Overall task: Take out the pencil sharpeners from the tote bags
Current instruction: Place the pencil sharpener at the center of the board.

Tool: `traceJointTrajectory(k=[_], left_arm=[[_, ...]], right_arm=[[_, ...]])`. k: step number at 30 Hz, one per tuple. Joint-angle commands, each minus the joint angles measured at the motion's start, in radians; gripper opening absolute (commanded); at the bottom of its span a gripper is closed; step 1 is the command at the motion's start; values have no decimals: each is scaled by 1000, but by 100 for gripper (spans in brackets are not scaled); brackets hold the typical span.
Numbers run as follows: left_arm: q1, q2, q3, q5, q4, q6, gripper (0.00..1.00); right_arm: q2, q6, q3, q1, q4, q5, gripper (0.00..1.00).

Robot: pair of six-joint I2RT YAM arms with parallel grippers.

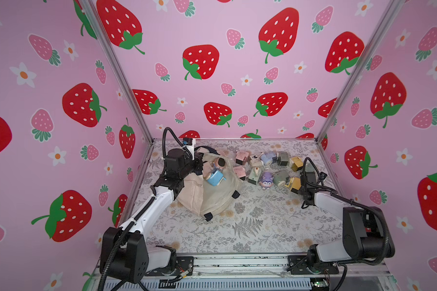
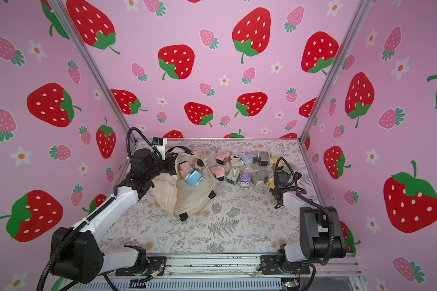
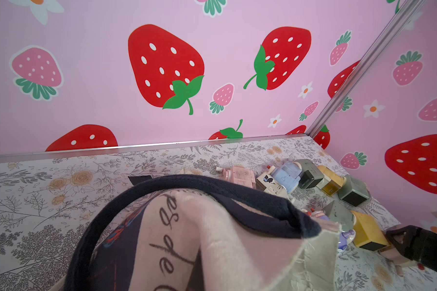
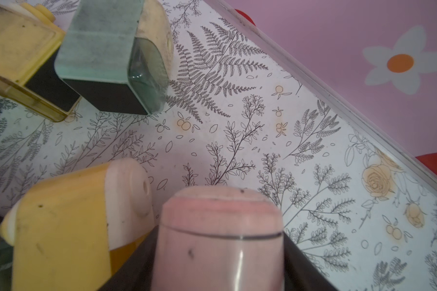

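Only right wrist view showed us right gripper (image 4: 221, 244) spread around pink sharpener (image 4: 220, 211), grip unclear; yellow sharpener (image 4: 61, 226) crowded beside. Left gripper (image 1: 198, 161) clamped tote bag (image 1: 217, 199) rim, far left; blue sharpener (image 1: 213, 177) inside.

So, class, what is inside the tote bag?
The tote bag mouth shows a blue sharpener, a pink sharpener and a dark-haired cartoon sharpener. Folded canvas covers anything deeper, so the full count cannot be seen.

Pencil sharpeners (image 1: 266, 180) cluster beside the tote bag (image 1: 217, 196).
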Motion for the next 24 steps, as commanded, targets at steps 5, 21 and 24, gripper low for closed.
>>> traceJointTrajectory(k=[5, 21, 24], left_arm=[[-11, -6, 70, 36, 94, 9, 0], [-15, -19, 60, 35, 97, 10, 0], [-15, -12, 67, 33, 91, 11, 0]], right_arm=[[-96, -57, -11, -1, 24, -23, 65], [-125, -570, 221, 518, 101, 4, 79], [-127, -612, 252, 560, 108, 69, 56]])
